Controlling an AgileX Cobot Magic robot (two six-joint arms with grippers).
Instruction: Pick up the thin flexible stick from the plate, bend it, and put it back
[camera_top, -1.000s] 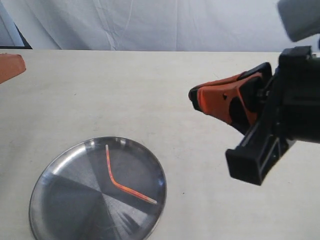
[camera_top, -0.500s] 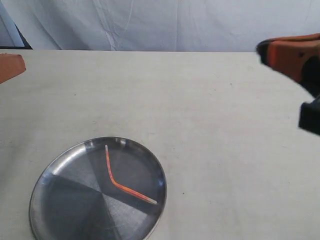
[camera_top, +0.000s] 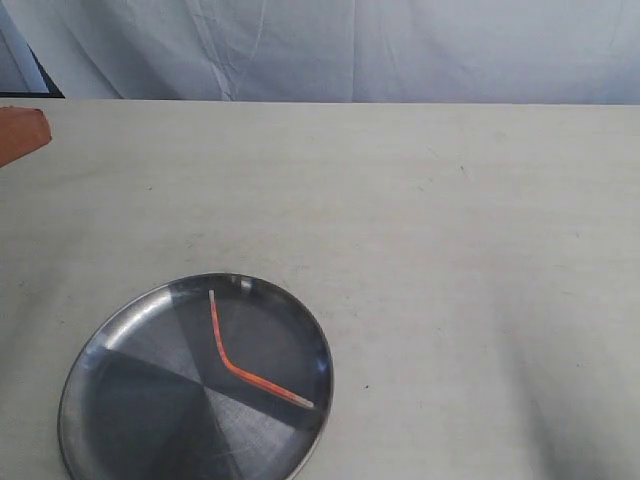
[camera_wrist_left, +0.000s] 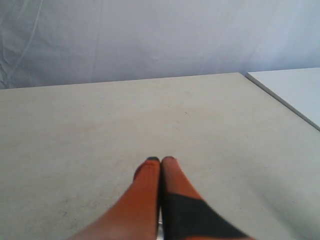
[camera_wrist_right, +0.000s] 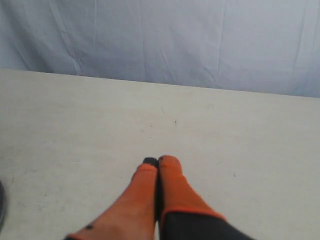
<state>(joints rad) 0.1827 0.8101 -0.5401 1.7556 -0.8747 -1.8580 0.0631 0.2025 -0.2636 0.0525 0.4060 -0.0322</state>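
Thin flexible stick (camera_top: 262, 384) kinked, lying on silver plate (camera_top: 130, 400), lower left of exterior frame; left end effector (camera_wrist_left: 160, 160) fully closed, empty; right end effector (camera_wrist_right: 157, 161) likewise closed, empty, over bench (camera_top: 450, 250).

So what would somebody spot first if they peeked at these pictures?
Probably the shiny silver plate at the bottom left of the exterior view, with a thin red-orange stick lying in it, bent like an elbow. After that, the bright orange left arm's fingers and right arm's fingers in the wrist views, pressed shut and holding nothing above the pale table.
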